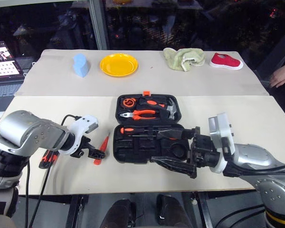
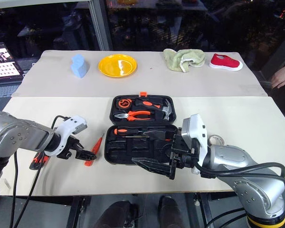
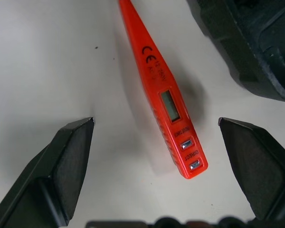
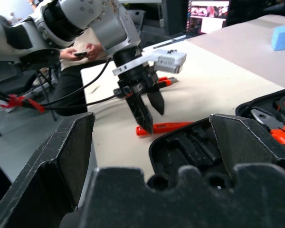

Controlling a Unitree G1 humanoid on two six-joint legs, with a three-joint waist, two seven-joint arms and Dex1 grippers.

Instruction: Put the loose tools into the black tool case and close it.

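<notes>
The black tool case (image 1: 121,147) lies open in the middle of the near table, with a screwdriver (image 1: 133,130) in its front half and pliers and a hammer in the back half. A slim red tester (image 3: 166,102) lies on the table just left of the case. My left gripper (image 3: 156,142) points down over the tester's butt end, open, with a finger on either side and neither touching it. More orange-and-black tool handles (image 1: 48,159) lie further left, partly hidden by my left arm. My right gripper (image 1: 168,149) hangs open over the case's front right part, pointing left and holding nothing.
On the far table stand a yellow plate (image 1: 118,64), a blue block (image 1: 80,65), a green cloth (image 1: 183,58) and a red shoe (image 1: 225,61). A laptop (image 1: 4,61) sits at the far left. A person's hand (image 1: 282,76) rests at the right edge.
</notes>
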